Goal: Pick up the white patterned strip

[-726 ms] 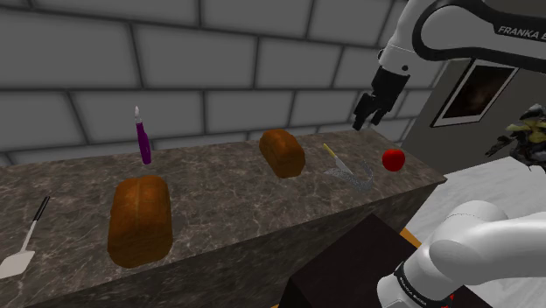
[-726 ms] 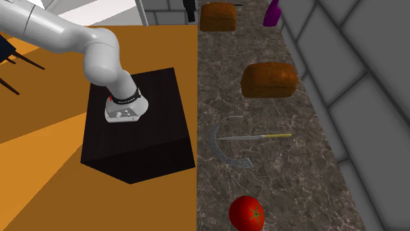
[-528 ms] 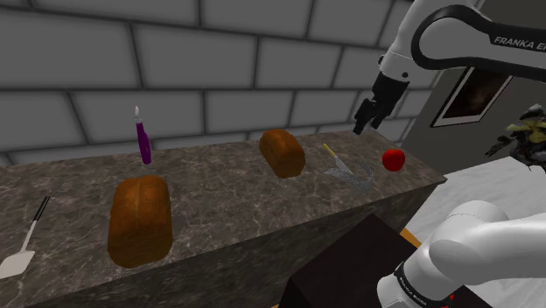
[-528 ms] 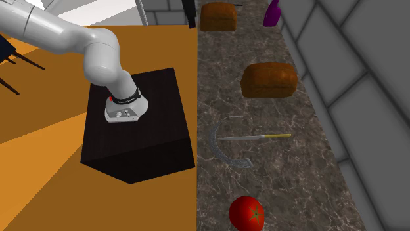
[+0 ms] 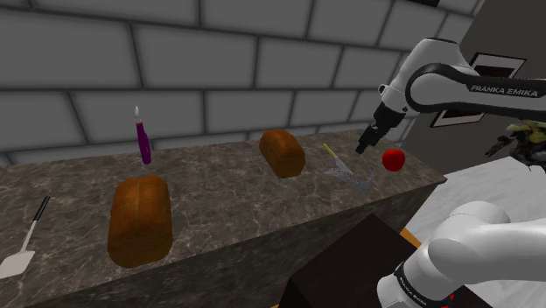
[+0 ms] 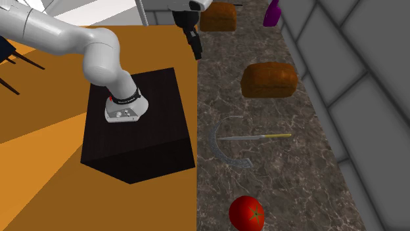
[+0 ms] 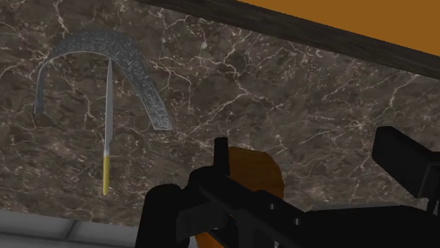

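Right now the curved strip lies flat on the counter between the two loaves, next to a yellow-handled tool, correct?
Not quite. The strip lies between a loaf and the tomato, not between the two loaves, as the second exterior view shows. It does lie flat on the counter, next to the yellow-handled tool.

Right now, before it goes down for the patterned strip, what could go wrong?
1. The thin yellow-handled tool lies inside the arc of the strip, with its tip at the band. The open jaws closing there could catch or drag it.
2. The strip lies flat on the marble counter, so the jaws may scrape the counter or slip off.
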